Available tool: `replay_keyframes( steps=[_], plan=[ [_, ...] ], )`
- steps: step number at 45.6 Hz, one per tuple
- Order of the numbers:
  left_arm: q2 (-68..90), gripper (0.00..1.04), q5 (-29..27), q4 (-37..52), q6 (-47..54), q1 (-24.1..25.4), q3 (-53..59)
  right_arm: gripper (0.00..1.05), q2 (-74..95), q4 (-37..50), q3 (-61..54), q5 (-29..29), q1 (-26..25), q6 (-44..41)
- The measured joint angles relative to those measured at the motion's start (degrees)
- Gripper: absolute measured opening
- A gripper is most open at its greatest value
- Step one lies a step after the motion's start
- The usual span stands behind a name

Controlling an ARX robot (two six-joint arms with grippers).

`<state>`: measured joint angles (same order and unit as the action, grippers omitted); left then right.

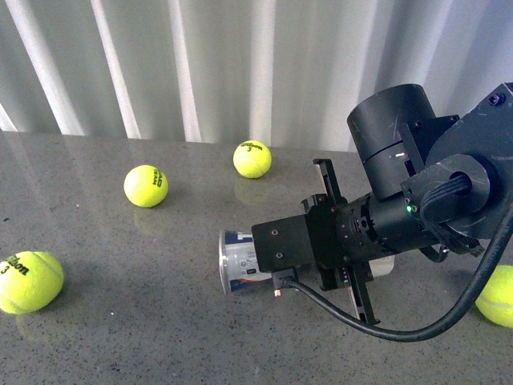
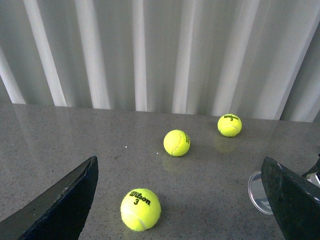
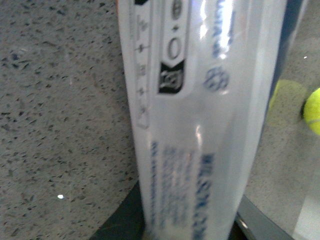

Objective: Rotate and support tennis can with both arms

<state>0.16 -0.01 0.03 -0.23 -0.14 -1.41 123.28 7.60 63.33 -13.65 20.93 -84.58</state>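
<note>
Now the tennis can lies on its side on the grey speckled surface, a little right of the middle in the front view, and its round, silver-rimmed end is turned to the robot's left. The right arm reaches in from the right, low over the surface. The right gripper sits over the middle part of the can, so only the left end of the can shows clearly. In the right wrist view the can fills most of the picture (the blue print on its white label is blurred). There the dark fingers stand on both sides of the can, against its wall, so they pinch it. A small green light glows on the wrist of this arm, and a thick black cable hangs in a loop below it. The left gripper shows only in the left wrist view. Its fingers are spread wide and hold nothing, and the rimmed end of the can appears just beside one of them. Four yellow-green tennis balls lie apart from the can: two behind it near the pale pleated backdrop, one ball far to the left, and one ball at the right, partly cut off.
</note>
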Motion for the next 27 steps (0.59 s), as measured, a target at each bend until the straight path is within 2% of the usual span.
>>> replay_keyframes(
  steps=[14,17,18,19,27],
  plan=[
    [0.0,0.98,0.0,0.0,0.0,0.0,0.0,0.85,-2.8,-4.3,-1.8,-4.9,-1.1,7.2],
    [0.0,0.98,0.0,0.0,0.0,0.0,0.0,0.92,-4.0,-4.9,-2.0,-6.0,-1.1,8.6],
    [0.0,0.98,0.0,0.0,0.0,0.0,0.0,0.97,-4.9,-5.3,-2.2,-6.5,-1.1,9.5],
    [0.0,0.98,0.0,0.0,0.0,0.0,0.0,0.99,-5.5,-5.6,-2.4,-6.9,-1.0,10.2],
    [0.0,0.98,0.0,0.0,0.0,0.0,0.0,0.98,-10.7,-5.7,-4.3,-10.1,-0.5,16.0]
  ],
)
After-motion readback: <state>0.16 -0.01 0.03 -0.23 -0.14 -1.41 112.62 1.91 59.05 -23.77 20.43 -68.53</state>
